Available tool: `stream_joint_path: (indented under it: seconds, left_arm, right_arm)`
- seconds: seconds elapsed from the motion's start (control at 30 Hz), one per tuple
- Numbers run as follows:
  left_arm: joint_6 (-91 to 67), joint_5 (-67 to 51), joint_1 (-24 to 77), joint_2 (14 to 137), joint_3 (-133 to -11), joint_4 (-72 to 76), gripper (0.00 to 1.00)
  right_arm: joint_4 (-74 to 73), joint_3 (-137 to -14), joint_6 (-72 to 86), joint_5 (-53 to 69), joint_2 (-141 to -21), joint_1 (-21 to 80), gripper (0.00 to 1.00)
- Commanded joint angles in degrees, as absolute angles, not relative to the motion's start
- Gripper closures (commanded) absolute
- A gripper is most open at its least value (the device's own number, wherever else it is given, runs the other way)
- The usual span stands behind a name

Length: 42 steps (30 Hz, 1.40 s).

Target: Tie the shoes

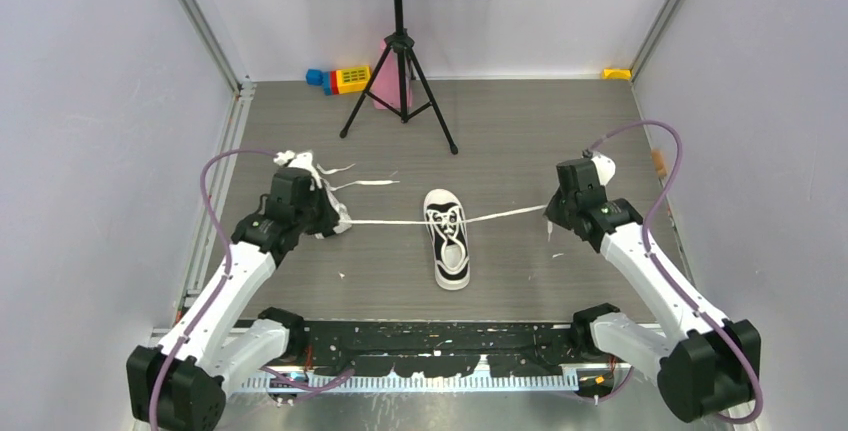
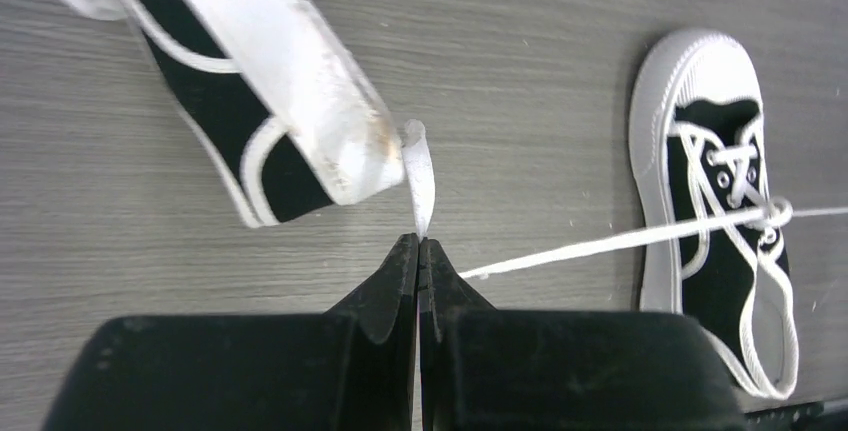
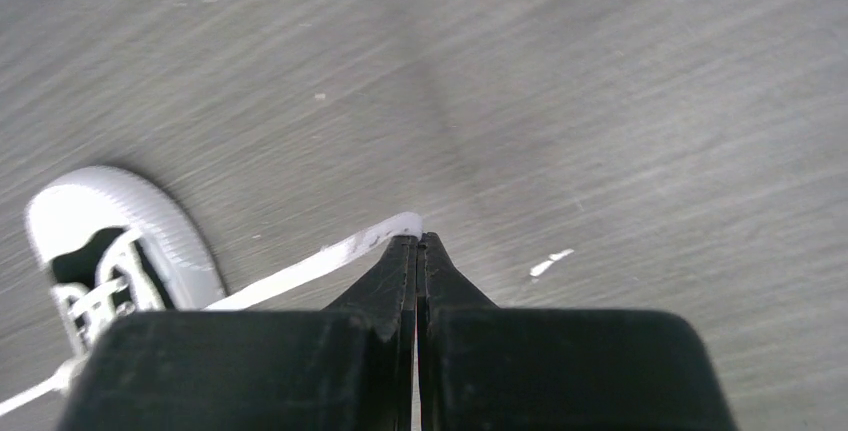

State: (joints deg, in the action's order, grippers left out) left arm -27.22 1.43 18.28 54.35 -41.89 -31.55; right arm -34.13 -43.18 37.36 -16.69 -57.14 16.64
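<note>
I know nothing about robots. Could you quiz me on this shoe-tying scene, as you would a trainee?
1. True or false: the right gripper stands open.
2. The spare shoe lies beside: A the left gripper; B the right gripper; C neither.
3. Fill in: both grippers pull sideways on the middle shoe's white ___.
Key: 1 false; 2 A; 3 lace.

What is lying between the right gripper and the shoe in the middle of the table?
Only a taut white lace, pinched by the right gripper and running to the shoe; the top view shows it.
</note>
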Motion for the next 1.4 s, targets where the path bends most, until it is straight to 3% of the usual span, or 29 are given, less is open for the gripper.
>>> stream_joint_path:
  seconds: [0.0, 0.27, 0.53, 0.8, 0.97, 1.0, 1.03, 1.1, 1.2, 1.37]
  left_arm:
    - [-30.99, 1.04, 13.49, 52.18, -39.48, -33.16, 1.0]
    - [-32.14, -6.51, 13.01, 55.27, -36.25, -30.07, 1.0]
    - [-34.11, 2.46, 13.02, 54.08, -35.01, -32.76, 1.0]
    - [-34.92, -7.06, 13.79, 58.33, -32.38, -27.74, 1.0]
    - [-34.52, -5.12, 17.13, 57.89, -31.46, -27.34, 1.0]
    - [-34.27, -4.93, 17.46, 57.26, -31.34, -27.35, 0.95]
    - [-33.93, -4.58, 17.83, 56.52, -31.22, -27.46, 0.82]
    - [-33.3, -3.73, 18.66, 55.45, -31.58, -27.86, 0.68]
    - [-32.26, -0.86, 21.42, 54.25, -33.4, -29.11, 0.54]
    - [-27.81, 8.07, 28.55, 55.64, -40.57, -34.14, 0.39]
  right_arm:
    - [-38.73, -44.75, 42.05, -19.06, -59.94, 11.83, 1.0]
    - [-38.04, -43.0, 45.57, -24.4, -60.8, 7.87, 1.0]
    - [-40.42, -44.54, 49.44, -26.33, -67.65, 4.11, 1.0]
    - [-33.69, -42.56, 45.91, -14.58, -67.89, 3.15, 1.0]
    - [-31.58, -40.31, 44.01, -13.78, -64.37, 3.16, 0.99]
    - [-31.29, -39.93, 43.5, -13.66, -63.5, 3.16, 0.97]
    - [-31.14, -39.65, 42.92, -13.5, -62.75, 3.16, 0.95]
    - [-30.67, -39.22, 41.56, -12.09, -61.4, 3.16, 0.71]
    - [-31.13, -39.38, 38.75, -9.88, -59.12, 3.1, 0.45]
    - [-32.33, -41.42, 37.11, -6.97, -54.39, 3.16, 0.27]
